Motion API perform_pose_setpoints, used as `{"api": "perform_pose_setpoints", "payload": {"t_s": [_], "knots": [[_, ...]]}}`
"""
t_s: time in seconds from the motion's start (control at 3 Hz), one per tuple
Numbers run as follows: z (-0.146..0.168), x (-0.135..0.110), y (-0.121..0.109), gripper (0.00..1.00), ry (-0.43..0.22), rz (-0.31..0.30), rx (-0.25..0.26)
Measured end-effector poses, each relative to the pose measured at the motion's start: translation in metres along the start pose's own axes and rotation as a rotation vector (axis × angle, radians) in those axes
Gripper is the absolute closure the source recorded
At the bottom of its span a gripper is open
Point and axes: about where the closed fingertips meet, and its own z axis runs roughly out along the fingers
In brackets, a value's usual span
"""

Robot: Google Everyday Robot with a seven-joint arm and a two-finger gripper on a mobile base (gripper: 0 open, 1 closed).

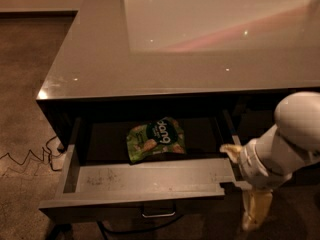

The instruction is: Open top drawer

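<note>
Camera view, lower centre: top drawer (150, 181), standing well out from under the grey countertop (200, 49), bar handle (158, 214) on its front. Contents: green snack bag (156, 139) toward the back. Gripper (245, 181), lower right at the drawer's right front corner, spread apart, holding nothing. Task judged essentially complete; only withdrawal left.

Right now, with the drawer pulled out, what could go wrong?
The tool sits right by the front right corner of the drawer, so pulling away could catch it and jerk the drawer. The loose snack bag inside could slide. A cable trails on the floor at left, a snag hazard.
</note>
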Motion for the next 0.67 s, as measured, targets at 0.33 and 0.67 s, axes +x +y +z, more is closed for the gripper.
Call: {"api": "perform_pose_setpoints", "payload": {"t_s": [0.33,0.67], "knots": [[-0.024,-0.018,-0.011,0.18,-0.028,-0.046,0.076],[-0.026,-0.031,-0.031,0.42,-0.049,-0.064,0.11]]}}
